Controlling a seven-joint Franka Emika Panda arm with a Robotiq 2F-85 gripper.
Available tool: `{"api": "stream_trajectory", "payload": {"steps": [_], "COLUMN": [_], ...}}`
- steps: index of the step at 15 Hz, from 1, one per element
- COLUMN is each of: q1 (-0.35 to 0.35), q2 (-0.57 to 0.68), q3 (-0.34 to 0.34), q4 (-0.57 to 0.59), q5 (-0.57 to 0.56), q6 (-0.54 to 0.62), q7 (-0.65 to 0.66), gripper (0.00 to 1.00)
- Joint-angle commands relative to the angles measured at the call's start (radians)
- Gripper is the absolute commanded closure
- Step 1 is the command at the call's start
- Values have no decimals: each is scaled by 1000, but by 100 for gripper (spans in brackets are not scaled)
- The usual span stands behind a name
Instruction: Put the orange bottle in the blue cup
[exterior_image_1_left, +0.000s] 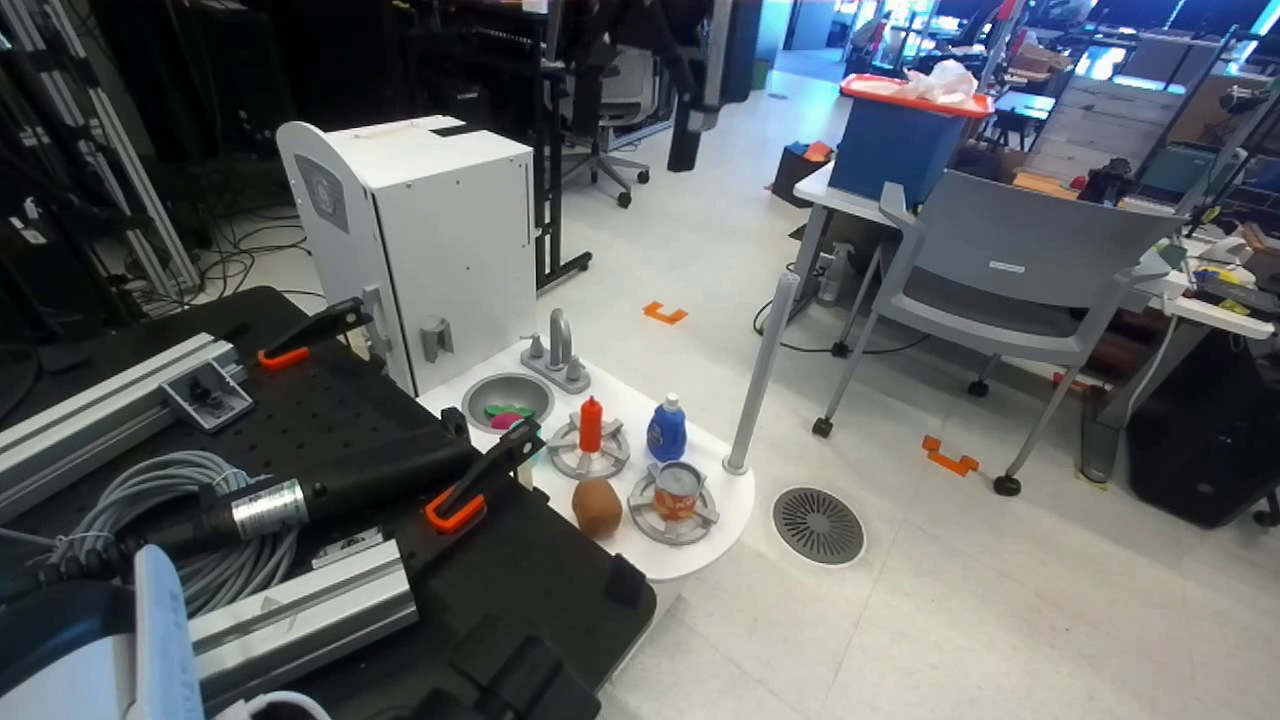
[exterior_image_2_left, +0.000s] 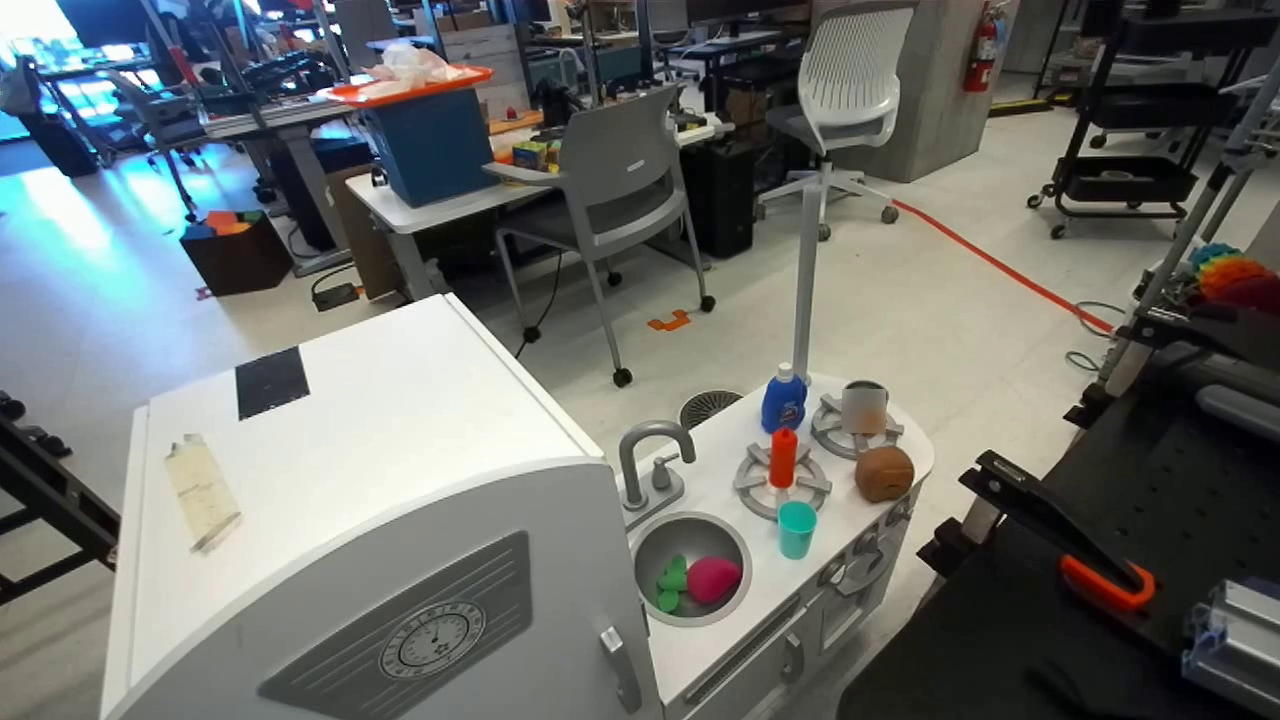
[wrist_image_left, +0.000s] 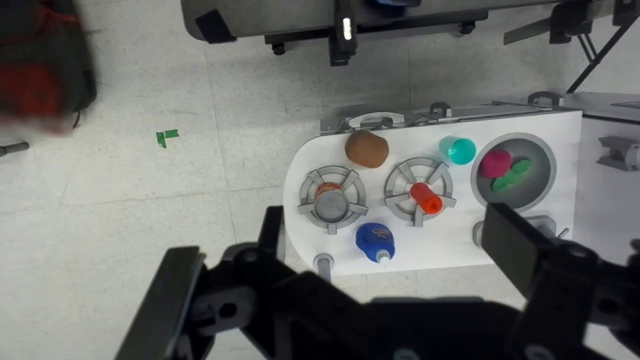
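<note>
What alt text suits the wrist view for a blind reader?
A slim red-orange bottle stands on a round gray burner near a tapered teal cup, seen from above past an open black gripper. The white countertop has a blue bottle, a brown rounded object, a silver-topped can and a gray sink.

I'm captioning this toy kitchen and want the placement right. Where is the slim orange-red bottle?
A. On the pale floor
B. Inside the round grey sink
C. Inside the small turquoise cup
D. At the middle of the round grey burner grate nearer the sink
D: the wrist view shows the orange-red bottle ringed by the grey burner grate nearer the round sink, apart from the turquoise cup.
</note>
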Motion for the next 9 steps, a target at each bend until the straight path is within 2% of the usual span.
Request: {"api": "stream_trajectory", "payload": {"steps": [1,3,5,7,9], "q1": [56,96,127,159,185], "q2": [160,281,415,552,680], "q3": [74,108,115,101,82], "q4": [47,83,166,268,367], "q5": [15,-87,-113,-147,-195], "q6": [52,95,98,99,169], "q7": [93,188,238,291,305], "gripper": [0,0,0,0,0]}}
